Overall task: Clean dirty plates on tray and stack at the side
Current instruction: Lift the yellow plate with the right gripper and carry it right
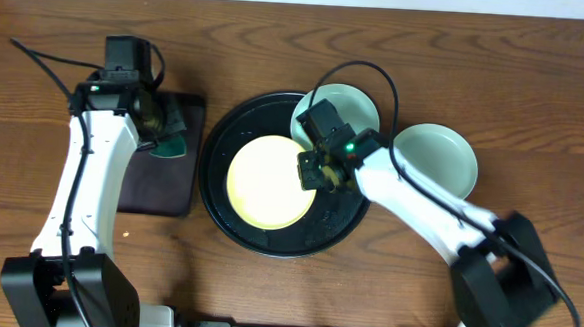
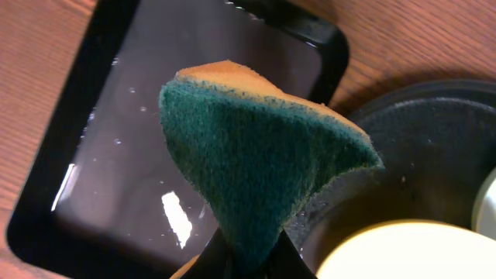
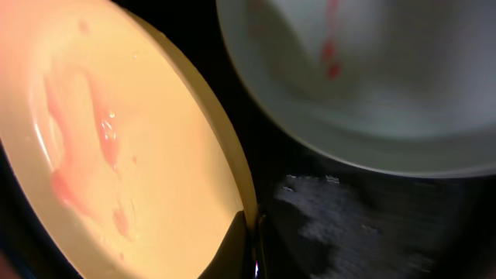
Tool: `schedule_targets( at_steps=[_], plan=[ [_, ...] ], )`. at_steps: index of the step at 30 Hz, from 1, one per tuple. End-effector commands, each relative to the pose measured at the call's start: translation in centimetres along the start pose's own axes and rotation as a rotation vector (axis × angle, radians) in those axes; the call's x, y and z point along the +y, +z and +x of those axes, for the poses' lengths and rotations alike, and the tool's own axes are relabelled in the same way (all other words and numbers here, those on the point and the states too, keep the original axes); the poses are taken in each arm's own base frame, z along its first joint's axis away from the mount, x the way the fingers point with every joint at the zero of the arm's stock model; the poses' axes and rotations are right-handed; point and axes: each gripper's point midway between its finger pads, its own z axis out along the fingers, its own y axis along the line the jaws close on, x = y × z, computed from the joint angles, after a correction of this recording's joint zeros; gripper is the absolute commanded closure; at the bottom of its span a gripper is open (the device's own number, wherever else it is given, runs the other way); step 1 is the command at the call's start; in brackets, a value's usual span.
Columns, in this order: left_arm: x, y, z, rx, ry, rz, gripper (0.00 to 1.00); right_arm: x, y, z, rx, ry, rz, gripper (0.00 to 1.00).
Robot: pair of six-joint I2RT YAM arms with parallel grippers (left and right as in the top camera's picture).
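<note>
The pale yellow plate (image 1: 266, 182) is held above the round black tray (image 1: 220, 205); it shows a red smear in the right wrist view (image 3: 101, 147). My right gripper (image 1: 317, 172) is shut on its right rim (image 3: 246, 232). A mint-green plate (image 1: 360, 104) with a red smear (image 3: 332, 58) sits at the tray's back right rim. A second mint-green plate (image 1: 440, 159) rests on the table right of the tray. My left gripper (image 1: 154, 126) is shut on a green and orange sponge (image 2: 256, 155) above the rectangular black tray (image 2: 116, 139).
The small rectangular black tray (image 1: 156, 181) lies left of the round tray, with wet drops on it. The round tray's rim (image 2: 418, 101) shows at the right of the left wrist view. The table is brown wood.
</note>
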Motion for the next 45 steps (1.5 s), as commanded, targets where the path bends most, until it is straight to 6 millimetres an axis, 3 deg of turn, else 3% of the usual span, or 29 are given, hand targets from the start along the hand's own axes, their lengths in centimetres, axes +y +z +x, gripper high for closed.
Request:
schedule_targets(
  at_steps=[1, 10, 15, 24, 32, 40, 45],
  plan=[
    [0.6, -0.4, -0.6, -0.017, -0.02, -0.016, 0.93, -1.4, -4.3, -2.8, -0.2, -0.121, 0.215, 0.99],
    [0.6, -0.4, -0.6, -0.017, -0.02, -0.016, 0.93, -1.7, -11.5, -4.2, -0.492, -0.248, 0.587, 0.99],
    [0.6, -0.4, -0.5, -0.013, -0.02, -0.017, 0.92, -0.9, -14.5, -4.3, -0.605, -0.33, 0.749, 0.99],
    [0.6, -0.4, -0.5, -0.014, -0.02, -0.017, 0.93, -0.4, -21.0, -4.3, -0.848, -0.325, 1.056, 0.99],
    [0.6, -0.4, -0.5, -0.014, -0.02, -0.017, 0.93, 1.0, -21.8, -3.6, -0.888, -0.354, 1.063, 0.99],
    [0.6, -0.4, -0.5, -0.013, -0.02, -0.017, 0.93, 1.2, -21.7, -3.6, -0.895, -0.344, 1.051, 0.99],
    [0.6, -0.4, -0.5, -0.013, -0.02, -0.017, 0.92, 1.9, -19.3, -3.5, -0.817, -0.376, 0.927, 0.99]
  ],
)
